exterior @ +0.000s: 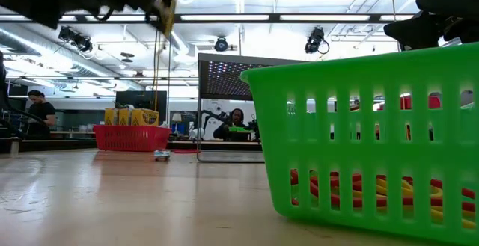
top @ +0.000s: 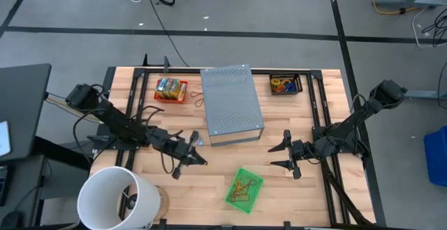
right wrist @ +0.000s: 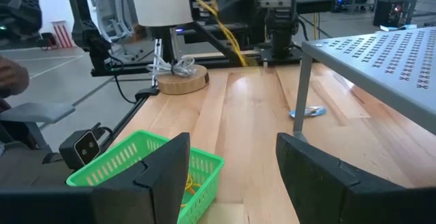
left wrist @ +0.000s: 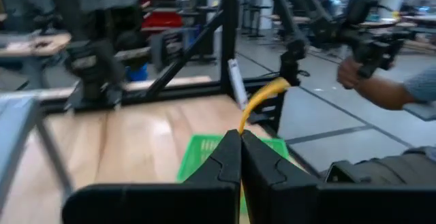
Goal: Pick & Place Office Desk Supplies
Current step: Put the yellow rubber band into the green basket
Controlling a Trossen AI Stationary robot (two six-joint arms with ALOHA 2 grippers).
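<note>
High view: grey perforated box (top: 232, 104) taken as landmark, mid-table. Left gripper (top: 200, 159) sits off the box's near-left corner, fingers pinched shut on a yellow rubber band (left wrist: 262, 100) that arcs up from the tips. Right gripper (top: 282, 156) waits off the box's near-right corner, jaws apart, nothing between them. Green basket (top: 244, 189) with rubber bands (top: 243, 187) lies in front of the box. Red tray (top: 171, 90) with packets is left of the box, black tray (top: 285, 84) right of it.
</note>
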